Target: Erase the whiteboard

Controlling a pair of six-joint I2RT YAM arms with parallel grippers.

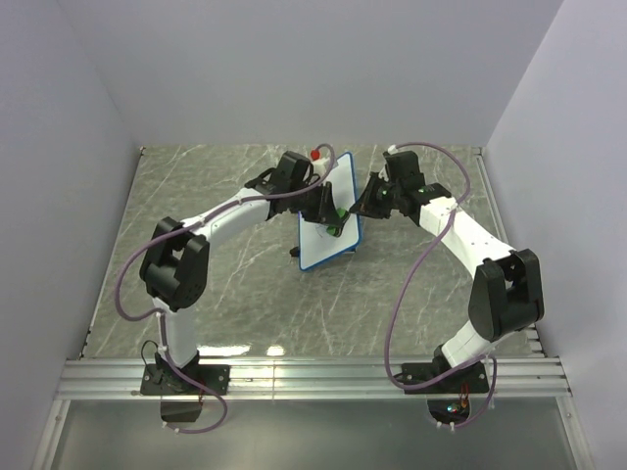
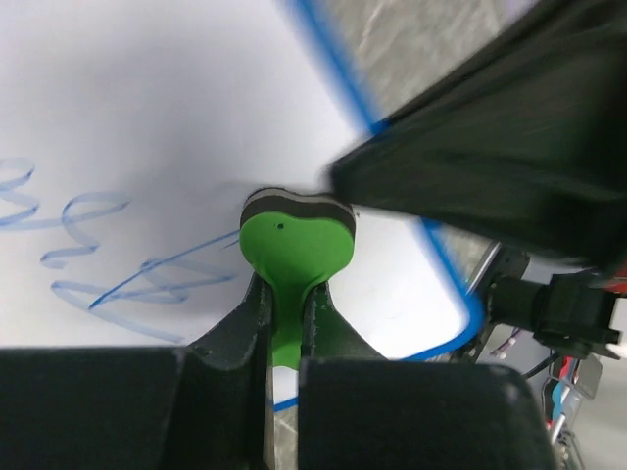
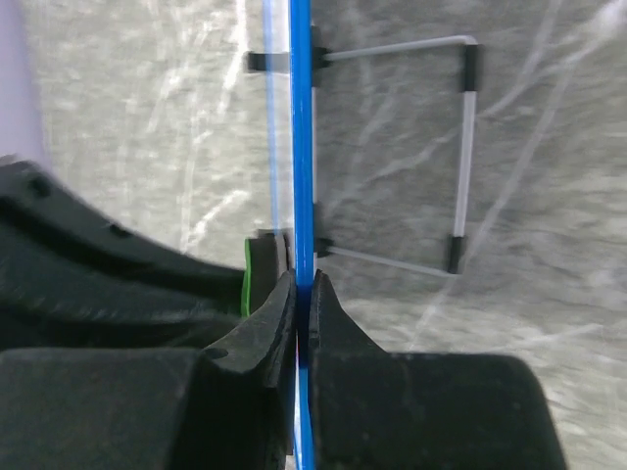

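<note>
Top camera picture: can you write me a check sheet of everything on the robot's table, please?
Surface: grey marbled table, flat.
Job's things: whiteboard stands tilted on its wire stand; blue scribbles show on it; green eraser is pressed against its face.
Clutter: none seen; the small red thing is a fitting on the left arm's wrist.
Grippers: left gripper shut on the green eraser; right gripper shut on the whiteboard's blue frame edge.
Cables: purple cable loops along each arm.
Surroundings: plain pale walls on three sides; metal rail at the near edge.
</note>
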